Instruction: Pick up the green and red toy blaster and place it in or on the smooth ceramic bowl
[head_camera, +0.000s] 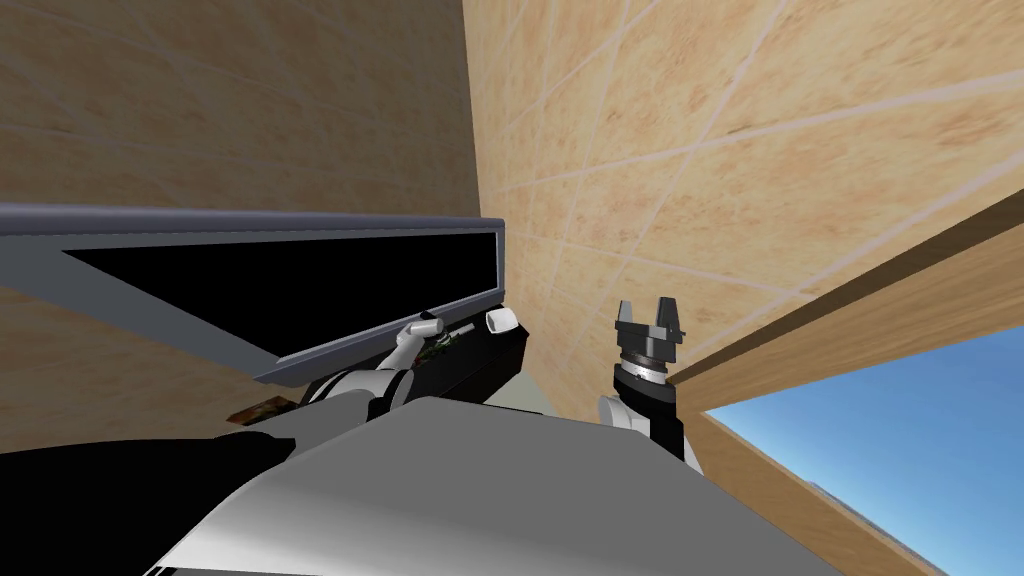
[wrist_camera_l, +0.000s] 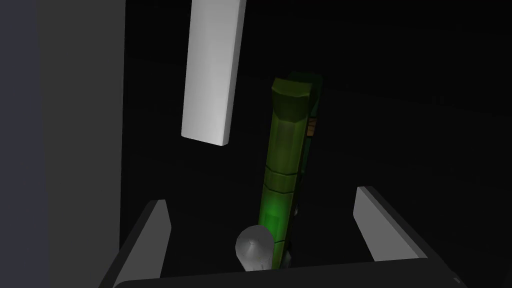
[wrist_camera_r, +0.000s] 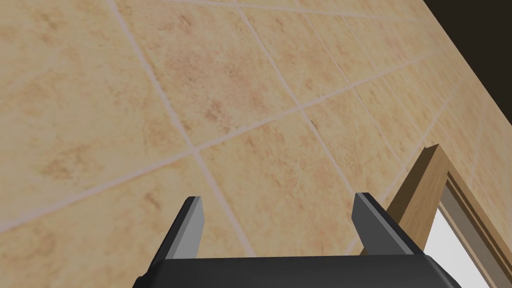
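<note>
The toy blaster (wrist_camera_l: 284, 165) is a long green body with a small orange-red patch on its side, lying on a dark surface. In the left wrist view it runs straight away from my left gripper (wrist_camera_l: 261, 199). That gripper is open, its fingers (wrist_camera_l: 152, 232) standing either side of the blaster's near end without touching it. A small rounded grey-white object (wrist_camera_l: 255, 247) sits right at the gripper's body beside the blaster. In the head view my left arm (head_camera: 402, 352) reaches onto the black stand, with a speck of green (head_camera: 440, 346) at its end. My right gripper (head_camera: 648, 318) is raised before the tiled wall, open and empty.
A flat white slab (wrist_camera_l: 212, 70) lies beyond the left finger, beside the blaster. A large black screen in a grey frame (head_camera: 380, 335) stands over the black stand (head_camera: 480, 365). A white cylinder (head_camera: 502, 320) sits at the stand's end. A wooden window frame (head_camera: 850, 300) is to the right.
</note>
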